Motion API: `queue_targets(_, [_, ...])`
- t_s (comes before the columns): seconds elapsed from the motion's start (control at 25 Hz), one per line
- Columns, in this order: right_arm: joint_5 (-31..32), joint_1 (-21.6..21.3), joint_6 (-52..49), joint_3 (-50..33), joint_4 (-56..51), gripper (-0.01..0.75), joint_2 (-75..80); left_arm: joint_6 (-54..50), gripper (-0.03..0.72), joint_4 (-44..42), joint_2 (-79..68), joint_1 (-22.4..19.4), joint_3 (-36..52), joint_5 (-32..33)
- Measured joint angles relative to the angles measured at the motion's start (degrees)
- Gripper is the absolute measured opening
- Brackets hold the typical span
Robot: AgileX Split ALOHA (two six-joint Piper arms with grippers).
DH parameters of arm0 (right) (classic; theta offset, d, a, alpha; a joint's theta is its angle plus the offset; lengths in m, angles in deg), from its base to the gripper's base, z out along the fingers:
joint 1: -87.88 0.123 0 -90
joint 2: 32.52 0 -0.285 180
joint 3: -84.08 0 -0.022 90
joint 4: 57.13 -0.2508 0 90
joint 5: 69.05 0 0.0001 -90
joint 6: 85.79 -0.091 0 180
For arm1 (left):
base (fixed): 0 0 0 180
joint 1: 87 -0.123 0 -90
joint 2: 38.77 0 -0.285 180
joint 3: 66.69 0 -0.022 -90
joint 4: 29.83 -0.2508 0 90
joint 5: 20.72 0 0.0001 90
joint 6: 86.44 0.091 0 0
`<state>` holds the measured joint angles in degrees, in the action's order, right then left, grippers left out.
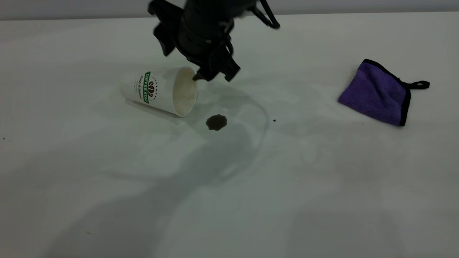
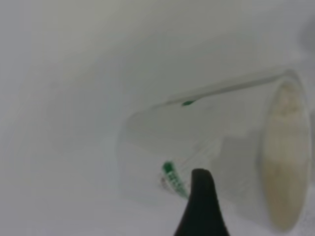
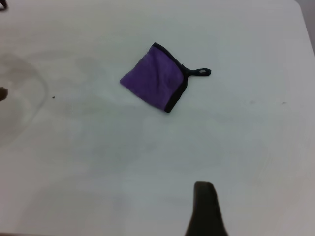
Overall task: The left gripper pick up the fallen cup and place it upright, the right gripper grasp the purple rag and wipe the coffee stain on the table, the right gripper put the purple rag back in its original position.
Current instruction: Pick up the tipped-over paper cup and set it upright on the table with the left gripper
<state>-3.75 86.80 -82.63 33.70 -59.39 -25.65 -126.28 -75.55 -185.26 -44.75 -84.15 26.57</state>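
Here the cup (image 1: 159, 91) lies on its side on the table (image 1: 322, 179), long axis running left-right, its open mouth facing the coffee stain (image 1: 216, 122) just beside it. The left gripper (image 1: 211, 73) hangs at the mouth's upper rim; its fingers are spread. The purple rag (image 1: 374, 94) lies well apart at the right, nearer the right gripper (image 3: 205, 209), of which only 1 finger shows.

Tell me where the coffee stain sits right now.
In the exterior view the coffee stain is on the table left of centre, just in front of the fallen cup's open mouth, far left of the purple rag.
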Motion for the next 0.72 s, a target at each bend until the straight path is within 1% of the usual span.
queue_targets(0.12, [0.0,0.0,0.0,0.0,0.0,0.588,0.0,0.52,0.646,-0.62,-2.55,0.11,-1.8,1.57])
queue_targets(0.28, [0.0,0.0,0.0,0.0,0.0,0.588,0.0,0.39,0.643,-4.08,-4.71,0.11,-2.05,3.9])
queue_targets(0.52, [0.0,0.0,0.0,0.0,0.0,0.588,0.0,0.27,0.63,-9.76,-7.53,-0.08,-2.29,2.83])
queue_targets(0.6, [0.0,0.0,0.0,0.0,0.0,0.588,0.0,0.22,0.601,-12.28,-8.38,-0.2,-2.29,2.71])
queue_targets(0.64, [0.0,0.0,0.0,0.0,0.0,0.588,0.0,0.22,0.571,-13.77,-8.68,-0.21,-2.29,2.71])
queue_targets(0.68, [0.0,0.0,0.0,0.0,0.0,0.588,0.0,0.22,0.535,-15.35,-8.89,-0.24,-2.29,2.83])
queue_targets(0.72, [0.0,0.0,0.0,0.0,0.0,0.588,0.0,0.22,0.47,-16.8,-9.13,-0.24,-2.29,2.96])
